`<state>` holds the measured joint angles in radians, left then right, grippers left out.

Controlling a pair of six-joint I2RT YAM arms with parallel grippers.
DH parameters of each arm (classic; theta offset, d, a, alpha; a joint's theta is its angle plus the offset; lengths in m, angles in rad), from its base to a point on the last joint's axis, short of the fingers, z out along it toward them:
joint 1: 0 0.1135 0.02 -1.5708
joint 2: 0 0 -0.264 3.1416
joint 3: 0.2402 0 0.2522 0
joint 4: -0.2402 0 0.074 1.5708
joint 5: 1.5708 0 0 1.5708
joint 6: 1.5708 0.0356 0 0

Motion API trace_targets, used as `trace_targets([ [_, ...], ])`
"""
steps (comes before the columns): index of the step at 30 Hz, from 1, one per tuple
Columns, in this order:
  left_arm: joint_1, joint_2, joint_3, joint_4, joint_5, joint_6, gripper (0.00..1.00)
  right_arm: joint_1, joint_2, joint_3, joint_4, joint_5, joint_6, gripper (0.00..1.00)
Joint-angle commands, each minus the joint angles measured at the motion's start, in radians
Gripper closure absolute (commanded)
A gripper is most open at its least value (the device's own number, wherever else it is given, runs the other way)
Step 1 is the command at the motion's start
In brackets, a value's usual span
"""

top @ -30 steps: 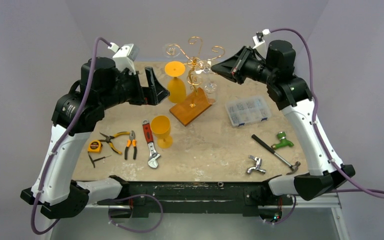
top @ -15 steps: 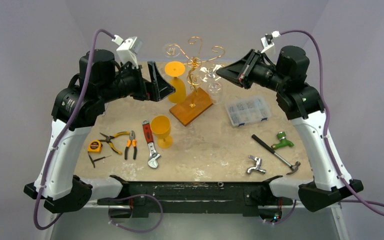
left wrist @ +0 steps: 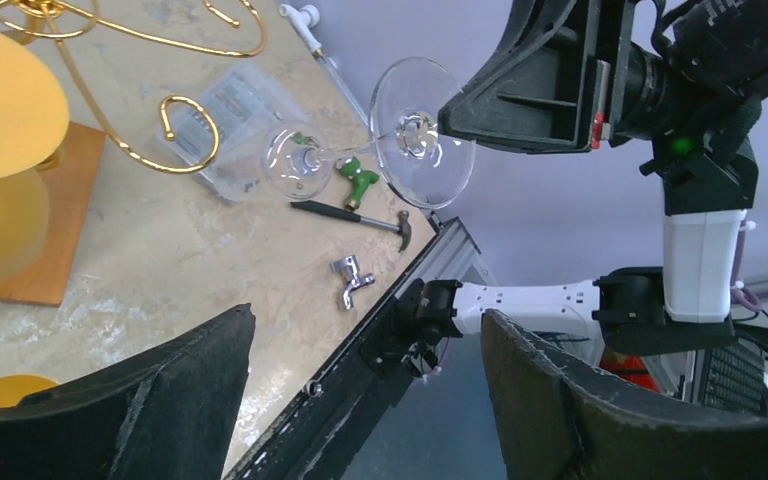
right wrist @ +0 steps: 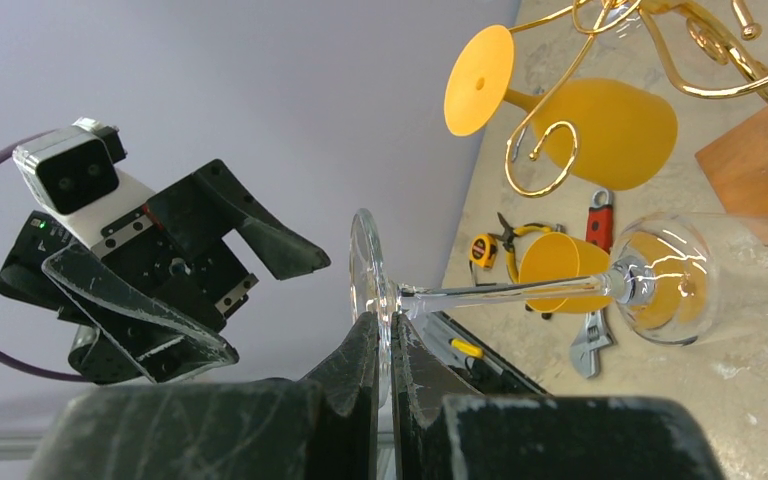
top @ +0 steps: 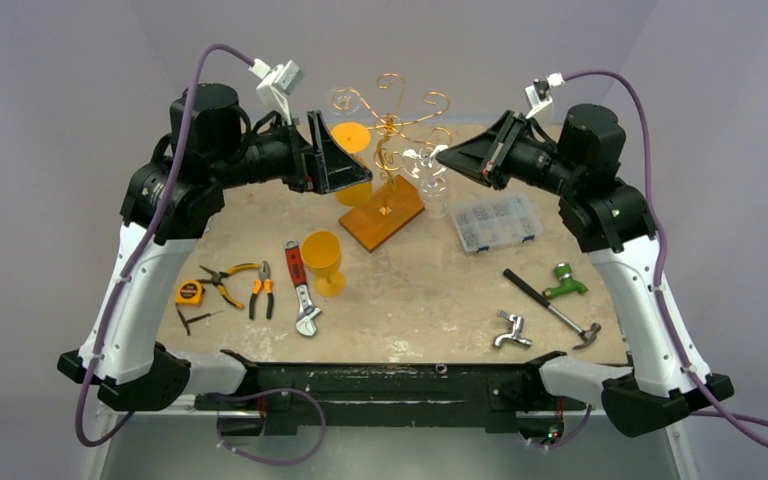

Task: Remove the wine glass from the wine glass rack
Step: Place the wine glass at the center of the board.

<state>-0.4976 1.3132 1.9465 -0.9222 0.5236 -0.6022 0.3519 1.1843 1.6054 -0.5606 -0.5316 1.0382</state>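
The wine glass rack (top: 390, 122) is golden wire on a wooden base (top: 383, 218) at the table's back middle. My right gripper (top: 442, 155) is shut on the round foot (right wrist: 365, 268) of a clear wine glass (top: 427, 172), which hangs upside down with its bowl (right wrist: 665, 280) toward the table. The glass (left wrist: 422, 133) shows apart from the nearest wire hook (left wrist: 188, 130). An orange glass (top: 352, 140) hangs upside down on the rack's left side. My left gripper (top: 352, 168) is open and empty beside that orange glass.
An orange goblet (top: 323, 260) stands in front of the rack. A red wrench (top: 300, 290), pliers (top: 260, 290) and a tape measure (top: 189, 292) lie at the left. A clear parts box (top: 496, 221), hammer (top: 550, 305), green fitting (top: 564, 281) and chrome tap (top: 511, 330) lie at the right.
Both arms have risen. My left gripper has moved right, up beside the hanging orange glass. My right gripper has drawn slightly right and down with the clear glass held in it.
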Motion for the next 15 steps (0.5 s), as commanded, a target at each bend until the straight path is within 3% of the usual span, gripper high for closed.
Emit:
trace_targets([
  [1, 0.006, 0.009, 0.014, 0.088, 0.112, -0.060, 0.22, -0.006, -0.032, 0.011, 0.088, -0.037, -0.010, 1.00],
  [15, -0.012, 0.036, -0.099, 0.332, 0.170, -0.237, 0.34, -0.005, -0.045, 0.014, 0.107, -0.058, 0.001, 1.00],
])
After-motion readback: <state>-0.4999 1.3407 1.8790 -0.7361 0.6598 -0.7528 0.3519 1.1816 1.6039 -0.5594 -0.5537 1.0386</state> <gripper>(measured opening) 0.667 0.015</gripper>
